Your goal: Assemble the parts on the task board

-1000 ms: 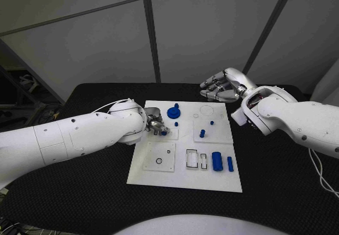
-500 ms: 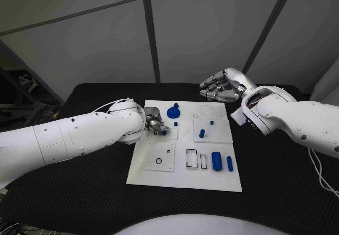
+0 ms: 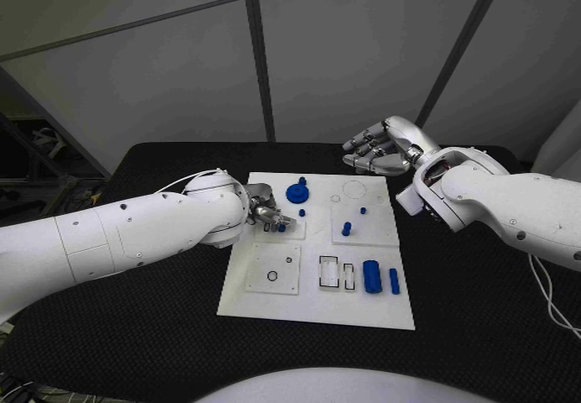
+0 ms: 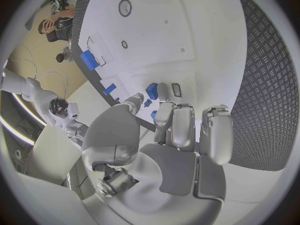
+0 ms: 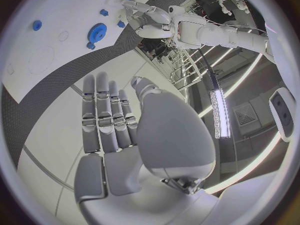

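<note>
You have the left hand [image 3: 269, 217] at the left-centre of the head view, thumb and fingertips apart, over a small blue part [image 3: 281, 225] standing in the upper-left panel of the task board [image 3: 317, 315]; the right hand [image 3: 378, 147], upper right past the board's far edge, hangs released with fingers straight and nothing in it. The part looks like hard, smooth plastic, light, stiff and likely slippery, so grip its sides. The board is flat, matte white.
</note>
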`<control>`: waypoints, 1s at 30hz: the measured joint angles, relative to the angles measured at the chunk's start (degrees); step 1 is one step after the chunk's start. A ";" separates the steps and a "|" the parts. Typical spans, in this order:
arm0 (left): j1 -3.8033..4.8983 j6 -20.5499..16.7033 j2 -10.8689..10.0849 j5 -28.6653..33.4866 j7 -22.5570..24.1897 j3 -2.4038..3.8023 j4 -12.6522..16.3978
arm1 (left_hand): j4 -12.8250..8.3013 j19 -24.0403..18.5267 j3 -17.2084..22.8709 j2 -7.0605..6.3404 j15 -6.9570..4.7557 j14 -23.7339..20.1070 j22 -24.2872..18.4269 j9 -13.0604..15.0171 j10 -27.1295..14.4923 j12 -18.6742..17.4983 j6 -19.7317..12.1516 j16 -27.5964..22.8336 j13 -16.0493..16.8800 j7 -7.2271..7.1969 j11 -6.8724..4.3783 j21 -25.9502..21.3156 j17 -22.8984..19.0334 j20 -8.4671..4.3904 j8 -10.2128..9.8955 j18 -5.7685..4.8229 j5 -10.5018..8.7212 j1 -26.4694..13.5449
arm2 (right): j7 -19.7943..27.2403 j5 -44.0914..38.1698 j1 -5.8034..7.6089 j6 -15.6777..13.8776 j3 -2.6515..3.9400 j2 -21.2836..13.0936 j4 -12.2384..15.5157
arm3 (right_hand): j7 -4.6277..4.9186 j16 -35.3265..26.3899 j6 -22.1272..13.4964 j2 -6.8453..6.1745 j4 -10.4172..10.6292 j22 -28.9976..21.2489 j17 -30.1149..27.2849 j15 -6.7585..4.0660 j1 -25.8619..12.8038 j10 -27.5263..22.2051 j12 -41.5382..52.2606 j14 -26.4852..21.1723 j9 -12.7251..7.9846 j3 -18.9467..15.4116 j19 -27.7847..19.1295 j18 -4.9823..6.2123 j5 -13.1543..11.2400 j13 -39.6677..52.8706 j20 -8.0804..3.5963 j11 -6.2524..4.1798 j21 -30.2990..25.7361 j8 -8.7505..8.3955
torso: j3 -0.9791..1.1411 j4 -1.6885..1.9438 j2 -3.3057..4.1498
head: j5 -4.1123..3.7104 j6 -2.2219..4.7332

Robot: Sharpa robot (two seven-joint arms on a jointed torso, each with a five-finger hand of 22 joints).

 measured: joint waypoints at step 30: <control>4.13 5.58 -0.20 1.95 -0.06 7.28 -6.81 | 1.64 -1.86 -10.33 2.33 1.05 0.00 0.00 -3.71 -4.29 -4.86 -3.31 -1.76 -5.36 2.26 2.26 -3.33 0.00 1.43 -6.12 0.01 0.00 8.38 | 0.03 0.19 -0.01 0.27 -0.01 0.31 -0.95 | 0.00 -0.25 0.00 0.31 0.00 -0.20 -0.04 0.20 -0.31 -0.20 0.00 -0.20 0.00 0.00 -0.21 0.00 0.00 -0.20 0.21 0.21 -0.24 0.00 | 0.05 -0.05 0.03 | 0.39 0.44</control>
